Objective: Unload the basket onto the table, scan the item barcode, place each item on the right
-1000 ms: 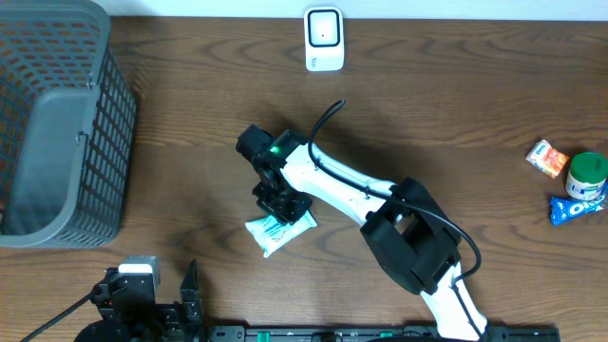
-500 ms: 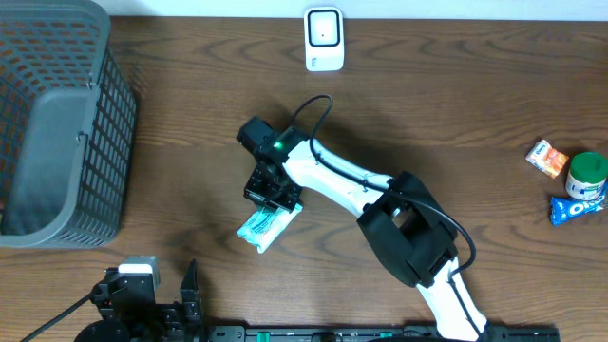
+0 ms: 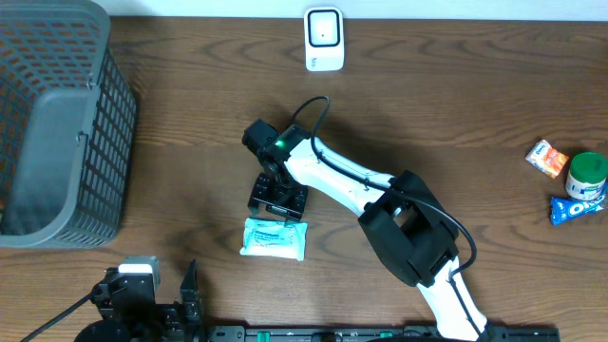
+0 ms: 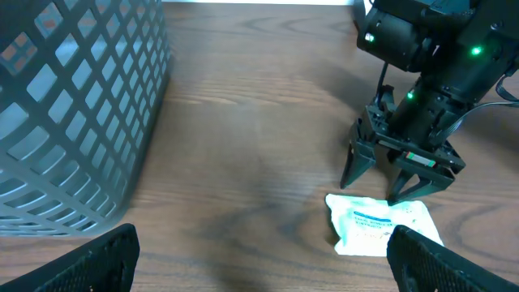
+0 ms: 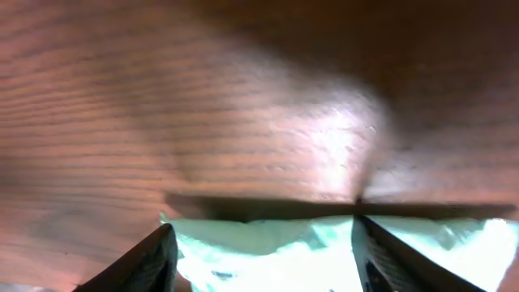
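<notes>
Overhead, packet [image 3: 274, 238] flat just beside parted right jaws, basket [image 3: 114, 123] at left edge.

Items counted on the one brown wooden desk [image 3: 190, 114]:

- One grey plastic lattice basket [image 3: 112, 123].
- One white box-shaped barcode scanner [image 3: 324, 39].
- One white-and-teal soft packet [image 3: 274, 238].
- One small orange packet [image 3: 548, 158].
- One blue foil snack packet [image 3: 577, 208].
- One green-lidded round tub [image 3: 586, 175].

Packets in all: three. Containers: two, the basket and the tub.

Robot arms: two, with one claw each, the left claw [image 4: 263, 235] and the right claw [image 3: 277, 201].
</notes>
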You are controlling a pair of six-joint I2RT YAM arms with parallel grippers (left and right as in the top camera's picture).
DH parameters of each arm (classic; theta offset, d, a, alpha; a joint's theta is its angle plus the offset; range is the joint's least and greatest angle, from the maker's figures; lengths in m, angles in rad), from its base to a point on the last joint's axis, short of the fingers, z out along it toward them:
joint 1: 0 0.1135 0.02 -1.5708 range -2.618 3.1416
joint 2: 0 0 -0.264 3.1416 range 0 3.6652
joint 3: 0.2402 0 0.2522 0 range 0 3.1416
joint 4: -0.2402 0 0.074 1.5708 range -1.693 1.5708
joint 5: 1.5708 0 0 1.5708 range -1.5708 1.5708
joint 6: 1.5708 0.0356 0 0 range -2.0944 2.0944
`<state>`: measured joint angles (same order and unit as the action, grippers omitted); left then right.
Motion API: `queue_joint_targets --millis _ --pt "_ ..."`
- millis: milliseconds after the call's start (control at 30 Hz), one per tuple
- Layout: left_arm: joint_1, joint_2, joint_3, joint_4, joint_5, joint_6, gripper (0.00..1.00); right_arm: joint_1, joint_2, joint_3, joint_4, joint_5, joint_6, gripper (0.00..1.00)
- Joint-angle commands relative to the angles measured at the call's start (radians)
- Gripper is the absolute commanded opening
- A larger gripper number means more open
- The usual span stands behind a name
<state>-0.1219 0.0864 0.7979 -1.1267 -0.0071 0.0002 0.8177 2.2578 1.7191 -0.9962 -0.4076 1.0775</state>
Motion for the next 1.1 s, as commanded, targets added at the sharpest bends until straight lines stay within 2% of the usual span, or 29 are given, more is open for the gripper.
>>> queue_joint_targets --millis 0,300,400,467,533,667,700,733,800,900,1000,1067 --pt "-0.004 -0.005 0.004 -0.002 -0.013 0.006 0.98 -0.009 -0.036 0.033 0.013 0.018 -0.138 0.67" --pt "-0.004 -0.005 0.003 -0.002 -0.013 0.006 0.98 -0.002 -0.146 0.115 -0.132 0.211 -0.654 0.71" --pt "-0.004 -0.005 0.004 -0.002 -0.013 0.006 0.98 0.019 -0.158 0.115 -0.181 0.259 -0.908 0.73" --pt "-0.004 -0.005 0.003 -0.002 -0.013 0.006 0.98 0.032 -0.157 0.111 -0.225 0.31 -1.042 0.69" --pt "-0.004 -0.005 0.003 -0.002 -0.013 0.006 0.98 0.039 -0.157 0.101 -0.245 0.295 -1.135 0.66" --pt "-0.004 -0.005 0.003 -0.002 -0.013 0.006 0.98 0.066 -0.156 0.051 -0.244 0.163 -1.461 0.63" --pt "-0.004 -0.005 0.003 -0.002 -0.013 0.006 0.98 0.074 -0.156 0.04 -0.242 0.148 -1.509 0.77" --pt "-0.004 -0.005 0.003 -0.002 -0.013 0.006 0.98 0.083 -0.156 0.024 -0.232 0.14 -1.555 0.91" --pt "-0.004 -0.005 0.004 -0.002 -0.013 0.006 0.98 0.087 -0.156 0.009 -0.204 0.139 -1.577 0.91" --pt "-0.004 -0.005 0.003 -0.002 -0.013 0.006 0.98 0.079 -0.151 -0.022 -0.127 0.1 -1.608 0.98" --pt "-0.004 -0.005 0.003 -0.002 -0.013 0.006 0.98 0.068 -0.129 -0.027 -0.085 0.048 -1.63 0.93" --pt "-0.004 -0.005 0.003 -0.002 -0.013 0.006 0.98 0.064 -0.109 -0.027 -0.064 0.047 -1.633 0.83"
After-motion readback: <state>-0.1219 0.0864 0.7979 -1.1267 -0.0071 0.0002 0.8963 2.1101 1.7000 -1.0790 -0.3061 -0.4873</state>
